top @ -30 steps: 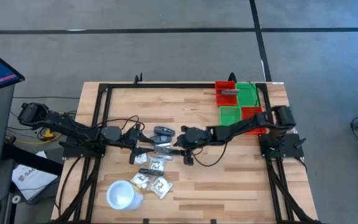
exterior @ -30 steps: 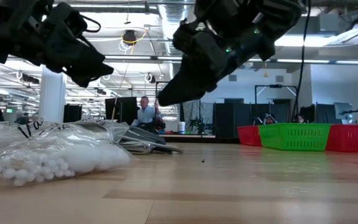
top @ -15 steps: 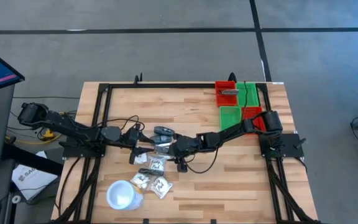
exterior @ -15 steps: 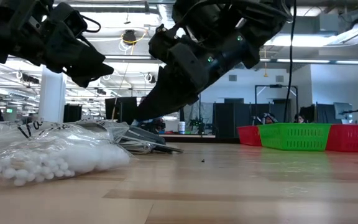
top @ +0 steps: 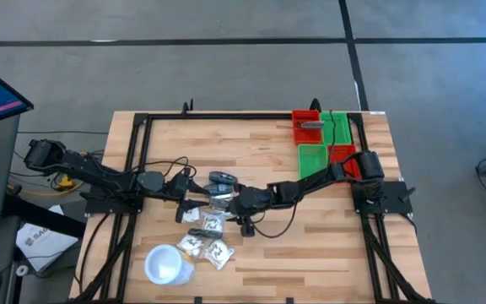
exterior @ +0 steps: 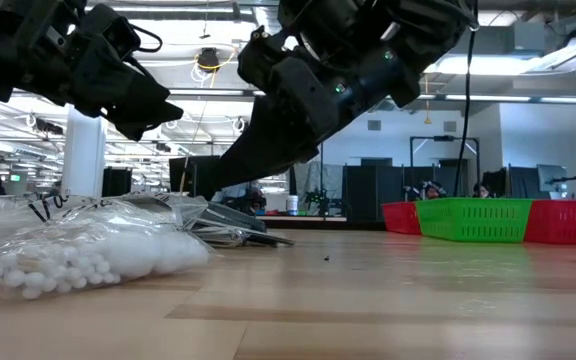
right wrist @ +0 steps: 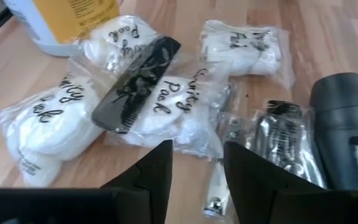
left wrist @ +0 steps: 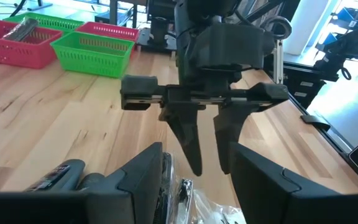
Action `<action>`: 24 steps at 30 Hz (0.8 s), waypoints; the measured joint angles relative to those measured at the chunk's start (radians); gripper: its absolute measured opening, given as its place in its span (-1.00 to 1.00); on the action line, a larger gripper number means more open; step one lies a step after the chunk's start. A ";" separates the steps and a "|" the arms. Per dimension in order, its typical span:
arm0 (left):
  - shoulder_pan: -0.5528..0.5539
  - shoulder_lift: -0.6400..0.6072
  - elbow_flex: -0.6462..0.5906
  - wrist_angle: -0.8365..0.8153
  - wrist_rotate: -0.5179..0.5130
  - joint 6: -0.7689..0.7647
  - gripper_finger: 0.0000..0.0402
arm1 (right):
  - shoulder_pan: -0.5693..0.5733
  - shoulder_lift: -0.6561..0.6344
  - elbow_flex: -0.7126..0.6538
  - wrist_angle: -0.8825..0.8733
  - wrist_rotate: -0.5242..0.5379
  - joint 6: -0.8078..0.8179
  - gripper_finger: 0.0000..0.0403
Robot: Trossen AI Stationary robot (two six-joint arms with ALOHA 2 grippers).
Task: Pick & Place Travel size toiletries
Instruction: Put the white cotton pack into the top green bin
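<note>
The right gripper [top: 230,203] hangs low over the pile of toiletries [top: 209,221] near the middle of the table [top: 310,245], its arm reaching in from the right side. Its two fingers [right wrist: 155,171] stand apart with nothing between them; past them lie clear sachets [right wrist: 185,118] of white contents, a black comb [right wrist: 135,84] lying across two of the sachets, a packet of small metal tools [right wrist: 281,140] and a dark grey case [right wrist: 347,134] at the pile's edge. The sachet under the comb lies just beyond the fingertips, not touched by them. The left gripper [top: 194,192] sits on the other side of the same pile, facing the right one; its fingers [left wrist: 138,180] are also spread and grip nothing, with a sachet [left wrist: 194,202] showing low between them. In the left wrist view the right gripper points down at a slant toward the table. From table level, a sachet of white beads [exterior: 78,255] lies in the foreground, with the pile behind it and both grippers above it. A white cup [top: 165,263] stands near the table's front edge, just beside the closest sachets. At the far right corner are red and green baskets [top: 323,139]; one red basket [top: 305,127] holds a grey item [top: 310,124], well apart from both grippers.
</note>
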 joint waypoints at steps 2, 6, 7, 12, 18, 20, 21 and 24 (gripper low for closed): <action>0.000 0.000 0.000 0.000 0.000 0.000 -0.12 | -0.001 0.004 0.000 0.004 0.000 -0.002 -0.34; 0.000 0.000 0.000 0.000 0.000 0.000 -0.12 | 0.000 0.035 -0.003 0.033 0.000 0.000 -0.35; 0.000 0.000 0.000 0.000 0.000 0.000 -0.12 | 0.000 0.039 -0.001 0.047 0.000 -0.001 -0.36; 0.000 0.000 0.000 0.000 0.000 0.000 -0.12 | 0.000 0.058 0.007 0.040 -0.002 0.000 -0.37; 0.000 0.000 0.000 0.001 0.000 0.000 -0.12 | 0.000 0.063 0.011 0.045 -0.003 0.000 -0.37; 0.000 0.000 0.000 0.001 0.000 0.000 -0.12 | 0.000 0.061 0.013 0.056 -0.003 0.000 -0.36; 0.000 0.000 0.000 0.001 0.000 0.000 -0.12 | 0.000 0.060 0.013 0.060 -0.003 0.000 -0.36; 0.000 0.000 0.000 0.001 0.000 0.000 -0.12 | 0.000 0.060 0.012 0.070 -0.003 -0.002 -0.36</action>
